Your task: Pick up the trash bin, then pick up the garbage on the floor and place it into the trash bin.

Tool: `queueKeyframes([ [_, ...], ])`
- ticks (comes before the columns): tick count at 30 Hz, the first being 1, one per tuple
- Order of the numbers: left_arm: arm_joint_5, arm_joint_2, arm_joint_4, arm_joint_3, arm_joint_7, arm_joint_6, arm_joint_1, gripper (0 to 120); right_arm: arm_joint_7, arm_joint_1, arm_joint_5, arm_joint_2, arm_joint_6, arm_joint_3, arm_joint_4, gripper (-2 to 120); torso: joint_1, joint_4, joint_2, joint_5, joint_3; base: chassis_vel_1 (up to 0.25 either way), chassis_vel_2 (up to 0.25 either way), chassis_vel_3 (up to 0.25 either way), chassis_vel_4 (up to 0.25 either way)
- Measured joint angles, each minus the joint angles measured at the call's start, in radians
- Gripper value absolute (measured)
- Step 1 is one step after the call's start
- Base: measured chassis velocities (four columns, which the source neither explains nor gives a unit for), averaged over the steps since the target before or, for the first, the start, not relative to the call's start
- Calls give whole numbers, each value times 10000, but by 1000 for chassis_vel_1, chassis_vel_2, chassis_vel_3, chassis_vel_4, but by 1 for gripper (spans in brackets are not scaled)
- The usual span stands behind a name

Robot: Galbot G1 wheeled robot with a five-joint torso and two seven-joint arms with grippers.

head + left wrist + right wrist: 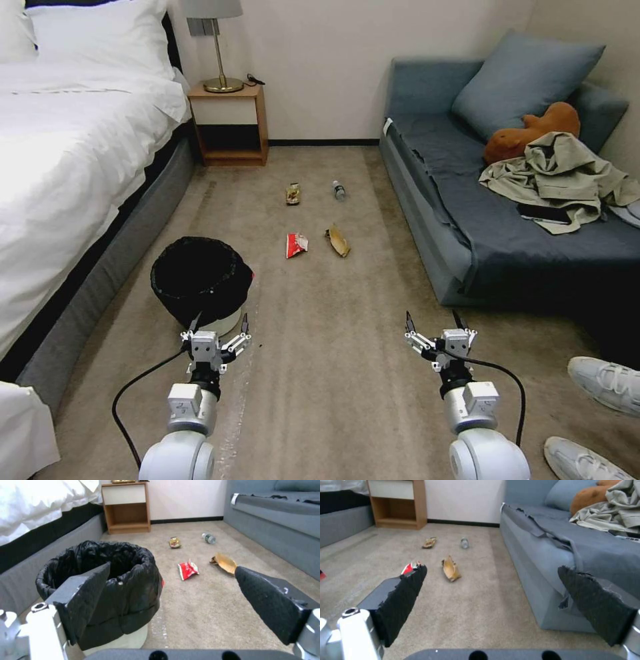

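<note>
The trash bin (pixel 200 283) is a small round white tub with a crinkled, glossy black bag liner folded over its rim and hanging well down its sides, so that white plastic shows only near the base; it stands upright on the carpet (pixel 320 373), close beside the grey base of the bed (pixel 73 173). Beyond the bin, toward the far wall, the garbage lies in two loose pairs: a crumpled red-and-white snack wrapper (pixel 296 245) just beside a creased tan-yellow wrapper (pixel 338 241), and farther from the bin a gold-brown candy-bar wrapper (pixel 293 193) near a small clear plastic bottle (pixel 339 191) lying on its side. The floor is short-pile beige carpet, with white bedding on the bin's side of the room, a blue-grey fabric sofa (pixel 467 220) across the floor from the bin, and a wooden nightstand (pixel 228 123) against the wall past the litter. The left gripper (pixel 219 325) hovers just short of the bin's near side, its black textured, wedge-shaped fingers (pixel 86 597) spread wide and apart from the liner. The right gripper (pixel 435 321) hangs over bare carpet, well away from the bin toward the sofa, jaws likewise spread wide and holding nothing.
</note>
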State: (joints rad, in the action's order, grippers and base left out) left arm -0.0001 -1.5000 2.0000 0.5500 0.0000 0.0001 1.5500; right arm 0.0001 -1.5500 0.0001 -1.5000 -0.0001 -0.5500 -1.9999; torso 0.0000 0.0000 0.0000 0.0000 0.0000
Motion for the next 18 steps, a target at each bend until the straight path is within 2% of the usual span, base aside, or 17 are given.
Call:
queueKeyframes([
  [11,-164,85,-13,35,-75,127,-131,100,0,29,80,28,-46,-5,19,100,0,3,0,-2,0,0,0,0,0],
  [14,-1174,706,-243,399,-783,1082,-1092,100,90,247,666,220,-420,-85,203,100,0,0,0,-1,0,0,0,0,0],
  [15,-1174,706,-243,399,-783,1082,-1092,100,90,247,666,220,-420,-85,203,100,0,0,0,-1,0,0,0,0,0],
  [16,-1571,949,-333,533,-1050,1457,-1464,100,169,396,1078,354,-684,-153,332,100,0,-1,0,-4,1,0,0,0,0],
  [17,-1571,949,-333,533,-1050,1457,-1464,100,169,396,1078,354,-684,-153,332,100,0,-1,0,-4,1,0,0,0,0],
  [18,-2080,1251,-445,707,-1387,1938,-1933,100,262,583,1589,525,-1011,-233,488,100,1,0,-1,1,0,0,0,0,0],
])
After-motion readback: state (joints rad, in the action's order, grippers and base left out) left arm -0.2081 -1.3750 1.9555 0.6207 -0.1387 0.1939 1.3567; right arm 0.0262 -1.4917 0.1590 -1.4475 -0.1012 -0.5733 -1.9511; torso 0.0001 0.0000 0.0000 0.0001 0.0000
